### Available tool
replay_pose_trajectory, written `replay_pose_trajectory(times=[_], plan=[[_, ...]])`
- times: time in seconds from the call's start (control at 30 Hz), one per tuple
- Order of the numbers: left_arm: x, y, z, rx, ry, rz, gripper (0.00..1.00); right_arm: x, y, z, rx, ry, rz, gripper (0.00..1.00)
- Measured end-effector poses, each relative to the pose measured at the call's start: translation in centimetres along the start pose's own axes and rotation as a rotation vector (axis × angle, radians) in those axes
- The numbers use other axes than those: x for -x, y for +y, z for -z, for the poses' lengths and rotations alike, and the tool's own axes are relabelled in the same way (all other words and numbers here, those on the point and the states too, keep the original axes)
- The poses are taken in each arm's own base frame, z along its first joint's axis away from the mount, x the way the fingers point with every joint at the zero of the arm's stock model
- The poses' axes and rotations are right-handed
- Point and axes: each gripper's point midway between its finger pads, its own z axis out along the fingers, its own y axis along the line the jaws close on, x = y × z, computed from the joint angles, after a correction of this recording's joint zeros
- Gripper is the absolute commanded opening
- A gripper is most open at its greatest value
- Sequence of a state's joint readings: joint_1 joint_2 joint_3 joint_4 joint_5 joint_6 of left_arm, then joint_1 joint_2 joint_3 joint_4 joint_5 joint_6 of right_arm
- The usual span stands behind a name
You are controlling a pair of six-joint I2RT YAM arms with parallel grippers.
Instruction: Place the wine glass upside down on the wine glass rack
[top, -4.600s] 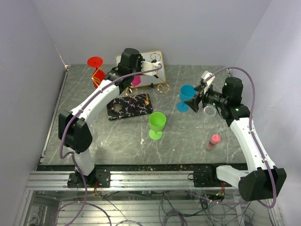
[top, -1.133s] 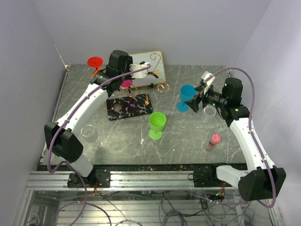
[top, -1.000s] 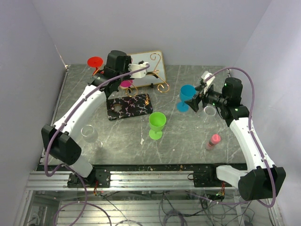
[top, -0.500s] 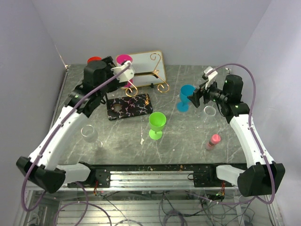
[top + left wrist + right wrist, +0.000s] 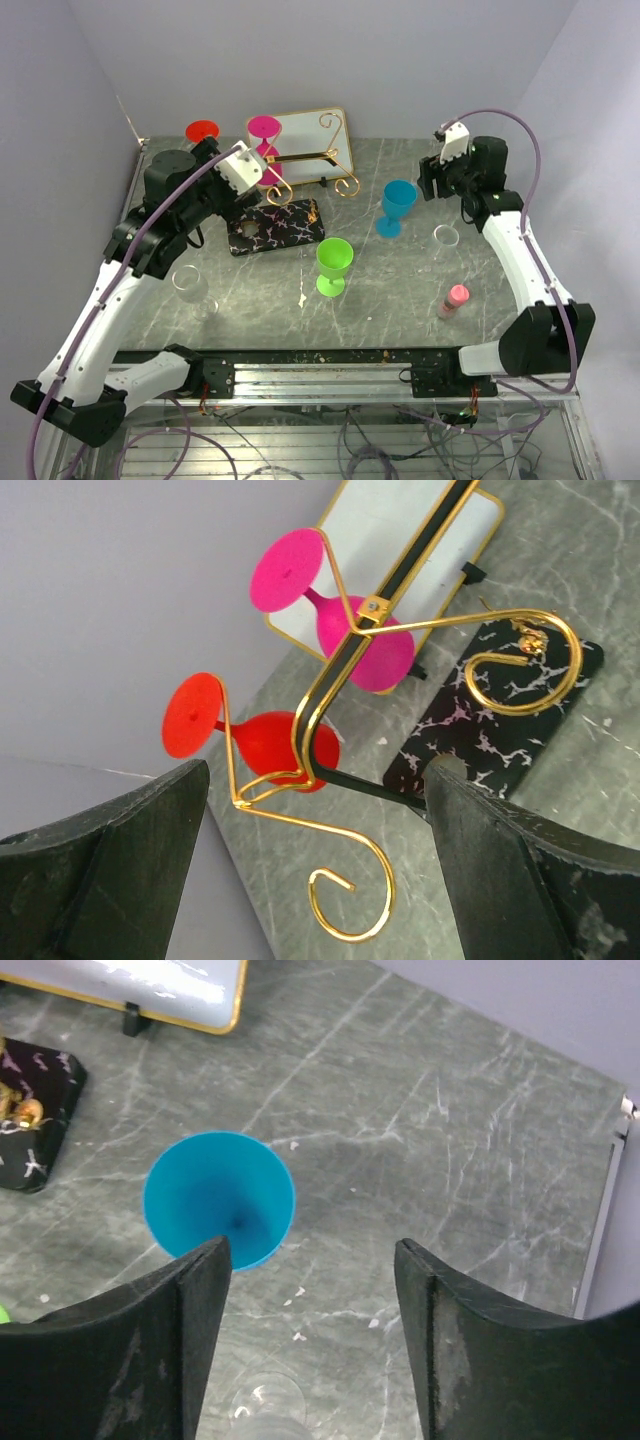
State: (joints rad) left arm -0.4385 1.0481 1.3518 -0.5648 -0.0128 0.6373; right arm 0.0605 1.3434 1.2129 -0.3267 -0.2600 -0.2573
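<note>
The gold wire wine glass rack (image 5: 303, 156) stands on its black marbled slab (image 5: 275, 227). A pink wine glass (image 5: 362, 654) hangs upside down from its bar (image 5: 338, 670), foot uppermost. A red glass (image 5: 283, 750) hangs the same way at the rack's left end. My left gripper (image 5: 318, 770) is open and empty, just short of the rack, touching nothing. A blue wine glass (image 5: 220, 1200) stands upright on the table. My right gripper (image 5: 308, 1250) hovers open above and beside it, apart from it.
A green glass (image 5: 333, 262) stands mid-table. Clear glasses stand at the left (image 5: 190, 285) and at the right (image 5: 446, 235). A small pink bottle (image 5: 455, 298) stands near the right front. The gold-rimmed white tray (image 5: 312, 135) leans behind the rack.
My left gripper has opened, let go of the pink glass on the rack and drawn back to the left. My right gripper has pulled away from the blue glass, jaws somewhat narrower.
</note>
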Motion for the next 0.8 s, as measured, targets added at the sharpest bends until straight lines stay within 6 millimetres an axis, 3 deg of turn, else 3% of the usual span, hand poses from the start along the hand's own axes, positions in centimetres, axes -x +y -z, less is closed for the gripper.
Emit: replay_pose_trajectory(times=[0.17,0.43,0.8], plan=[[-0.4,-0.9,0.3,-0.027,-0.004,0.026,0.99,-1.1,-0.8,-2.1,-0.010,0.081,-0.036,0.57],[-0.4,-0.5,0.7,-0.007,-0.010,0.047,0.99,-5.0,0.3,-4.2,0.041,0.226,-0.102,0.46],[-0.6,-0.4,0.7,-0.004,-0.006,0.048,0.99,-4.9,0.4,-6.4,0.065,0.269,-0.119,0.32]])
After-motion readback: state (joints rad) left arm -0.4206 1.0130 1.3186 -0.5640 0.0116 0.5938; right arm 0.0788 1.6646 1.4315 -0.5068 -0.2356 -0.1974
